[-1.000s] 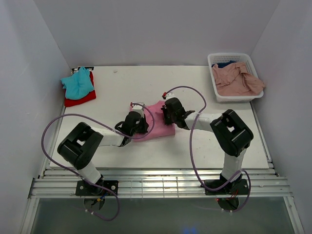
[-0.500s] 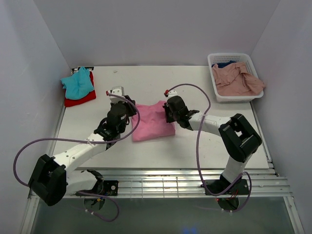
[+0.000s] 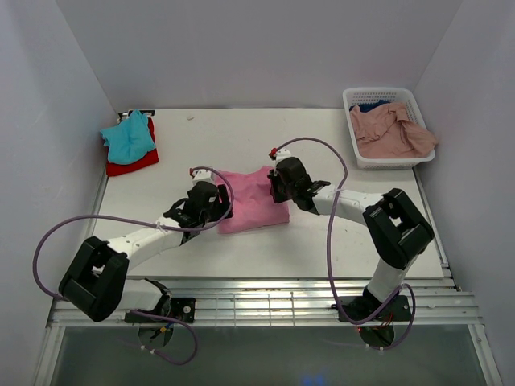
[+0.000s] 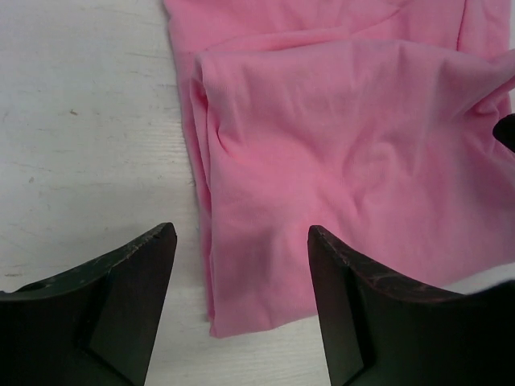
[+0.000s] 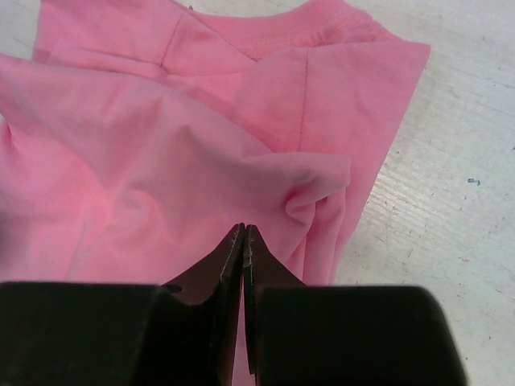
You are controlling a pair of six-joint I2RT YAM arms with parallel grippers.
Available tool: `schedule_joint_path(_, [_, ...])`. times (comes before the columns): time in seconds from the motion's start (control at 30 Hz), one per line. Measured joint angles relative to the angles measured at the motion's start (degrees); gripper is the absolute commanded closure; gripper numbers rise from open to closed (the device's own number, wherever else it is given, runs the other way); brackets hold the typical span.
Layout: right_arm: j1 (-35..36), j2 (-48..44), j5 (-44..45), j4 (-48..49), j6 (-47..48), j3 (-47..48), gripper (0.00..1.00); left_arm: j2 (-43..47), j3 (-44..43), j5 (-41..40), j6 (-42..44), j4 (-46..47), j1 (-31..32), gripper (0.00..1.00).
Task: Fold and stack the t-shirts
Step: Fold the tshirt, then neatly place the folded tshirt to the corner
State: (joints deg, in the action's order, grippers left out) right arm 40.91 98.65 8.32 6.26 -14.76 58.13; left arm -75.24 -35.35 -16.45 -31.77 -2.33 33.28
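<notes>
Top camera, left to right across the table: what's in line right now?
Teal t-shirt, left gripper, bright pink t-shirt, right gripper, white basket.

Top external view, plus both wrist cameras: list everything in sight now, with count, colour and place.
bright pink folded cloth t-shirt: one, pink, mid-table between the grippers
teal cloth t-shirt: one, teal, far left corner, lying on the red one
red cloth t-shirt: one, red, under the teal
dusty salmon-pink cloth t-shirt: one, crumpled in the basket, spilling over its rim
dark blue cloth: one, mostly hidden at the basket's far end
white plastic lattice basket: one, far right corner
white table: one
purple cables: two, one per arm
left gripper: open, straddling the pink shirt's left edge
right gripper: shut, above the pink shirt's right side
</notes>
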Motion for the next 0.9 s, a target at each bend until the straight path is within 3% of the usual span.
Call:
schedule_joint_path(0.47, [0.0,3.3,-1.4,-0.4,0.0,-0.1,0.92,2.6,10.3,18.0,-2.9,9.2,-12.5,0.2])
schedule_joint_path(0.9, [0.1,4.6,-1.4,-0.7,-0.1,-0.1,0.92,-5.7,16.2,36.9,-7.8,31.0,-17.3,0.19])
